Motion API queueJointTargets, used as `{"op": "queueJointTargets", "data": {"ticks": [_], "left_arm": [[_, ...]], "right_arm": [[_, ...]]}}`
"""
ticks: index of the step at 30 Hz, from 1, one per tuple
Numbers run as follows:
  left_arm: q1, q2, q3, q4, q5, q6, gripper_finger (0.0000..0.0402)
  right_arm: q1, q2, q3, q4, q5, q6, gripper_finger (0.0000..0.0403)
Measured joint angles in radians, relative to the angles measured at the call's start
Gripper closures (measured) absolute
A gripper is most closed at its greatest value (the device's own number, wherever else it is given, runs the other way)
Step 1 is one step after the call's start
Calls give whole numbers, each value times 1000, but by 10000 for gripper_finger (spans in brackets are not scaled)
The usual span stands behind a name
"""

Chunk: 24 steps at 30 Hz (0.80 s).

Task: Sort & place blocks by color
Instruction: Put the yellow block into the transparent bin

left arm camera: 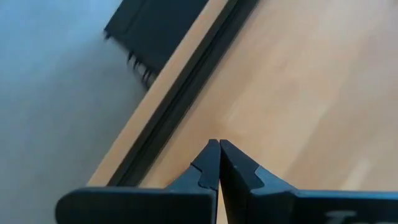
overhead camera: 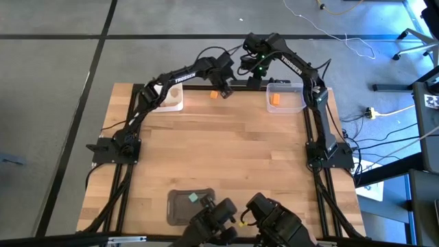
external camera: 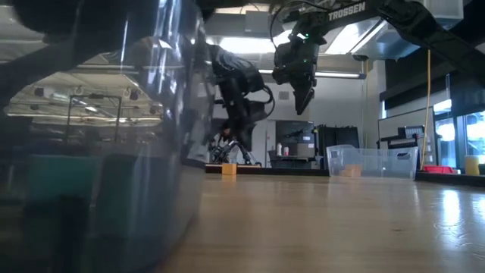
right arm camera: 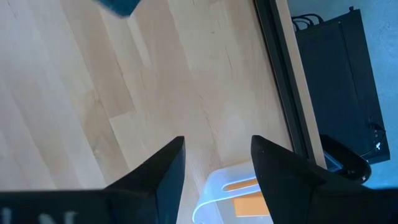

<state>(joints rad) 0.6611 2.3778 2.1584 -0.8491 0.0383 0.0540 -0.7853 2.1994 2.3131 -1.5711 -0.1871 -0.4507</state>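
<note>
An orange block [overhead camera: 215, 95] [external camera: 229, 169] lies by itself on the table near the far edge. My left gripper [overhead camera: 224, 87] [left arm camera: 219, 149] hovers just beside and above it, shut and holding nothing. My right gripper [overhead camera: 259, 69] [right arm camera: 217, 146] hangs open and holds nothing, high over the far edge, next to the clear tray [overhead camera: 286, 98] [right arm camera: 214, 186]. That tray holds an orange block [overhead camera: 275, 99] [right arm camera: 252, 204]. A pale block [overhead camera: 175, 94] lies in the white tray [overhead camera: 170, 101]. A teal block [overhead camera: 194, 198] sits in the dark grey tray [overhead camera: 180, 209].
The table's black far rail [left arm camera: 186, 93] [right arm camera: 277, 74] runs close under both grippers. The dark tray's wall [external camera: 98, 152] fills the left of the low view. The wide wooden middle of the table [overhead camera: 226, 147] is bare.
</note>
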Motion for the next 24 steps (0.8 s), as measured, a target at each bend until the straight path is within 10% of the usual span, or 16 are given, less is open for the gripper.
{"op": "queueJointTargets", "data": {"ticks": [12,24], "left_arm": [[59,-1,0,-269,-99,-65,401],[21,-29,118,-278,75,-101,401]], "right_arm": [[0,0,0,0,0,1,219],[0,0,0,0,0,1,219]]}}
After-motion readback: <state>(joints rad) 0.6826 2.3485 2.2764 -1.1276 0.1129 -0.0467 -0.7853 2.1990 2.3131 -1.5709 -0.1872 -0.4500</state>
